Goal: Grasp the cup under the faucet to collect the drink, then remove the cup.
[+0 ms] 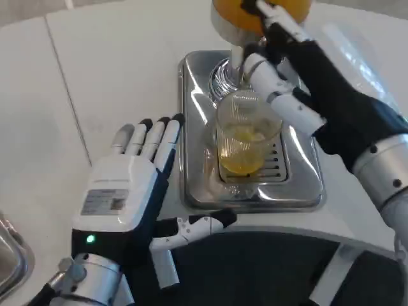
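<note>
A clear ribbed cup (245, 137) stands upright on the grate of the steel drip tray (191, 127), holding some yellow drink in its lower part. Directly above it is the metal faucet (237, 60) of an orange drink dispenser (255, 13). My right hand (290, 70) reaches in from the right, with its fingers up on the dispenser and its thumb by the faucet just over the cup's rim. To the left of the tray my left hand (134, 185) hovers flat and open, fingers pointing away, thumb (194, 226) stretched along the tray's front edge, apart from the cup.
The drip tray's slotted grate (274, 162) lies under and to the right of the cup. A metal rim (13, 255) shows at the lower left edge. The white table's curved front edge (306, 233) runs just below the tray.
</note>
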Action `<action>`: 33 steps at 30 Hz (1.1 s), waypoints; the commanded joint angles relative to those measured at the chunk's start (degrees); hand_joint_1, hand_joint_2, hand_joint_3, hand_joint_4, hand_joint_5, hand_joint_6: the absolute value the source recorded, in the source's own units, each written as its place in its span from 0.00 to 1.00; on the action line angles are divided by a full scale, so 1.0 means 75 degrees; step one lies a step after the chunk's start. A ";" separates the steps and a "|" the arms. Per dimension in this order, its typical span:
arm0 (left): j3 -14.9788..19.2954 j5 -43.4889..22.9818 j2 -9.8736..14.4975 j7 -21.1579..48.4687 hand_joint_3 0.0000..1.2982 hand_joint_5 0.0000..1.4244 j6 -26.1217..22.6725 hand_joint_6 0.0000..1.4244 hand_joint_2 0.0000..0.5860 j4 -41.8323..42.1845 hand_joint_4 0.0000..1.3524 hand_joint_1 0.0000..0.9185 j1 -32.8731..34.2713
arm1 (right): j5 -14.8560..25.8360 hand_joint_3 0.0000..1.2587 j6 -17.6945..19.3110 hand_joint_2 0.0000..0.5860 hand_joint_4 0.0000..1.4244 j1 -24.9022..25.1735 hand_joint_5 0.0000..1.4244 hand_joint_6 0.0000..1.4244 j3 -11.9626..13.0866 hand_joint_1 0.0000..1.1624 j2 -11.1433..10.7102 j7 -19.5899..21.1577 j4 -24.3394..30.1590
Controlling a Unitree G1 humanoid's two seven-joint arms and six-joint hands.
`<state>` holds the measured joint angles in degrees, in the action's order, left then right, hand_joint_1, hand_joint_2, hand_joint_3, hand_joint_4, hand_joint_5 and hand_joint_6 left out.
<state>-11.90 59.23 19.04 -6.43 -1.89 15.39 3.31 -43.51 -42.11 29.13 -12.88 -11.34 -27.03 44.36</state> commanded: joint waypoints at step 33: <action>-0.0307 -0.0711 -0.0542 -0.0506 0.00 0.00 -0.0192 0.02 0.09 -0.1356 0.00 0.05 0.1105 | 0.0867 0.00 0.2883 1.00 0.00 -0.4323 0.00 0.00 0.1195 0.01 0.0336 0.1428 0.2085</action>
<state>-14.65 55.69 15.62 -8.97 -3.40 6.62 10.89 -38.51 -23.28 -1.23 -5.49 -8.05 -16.50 59.13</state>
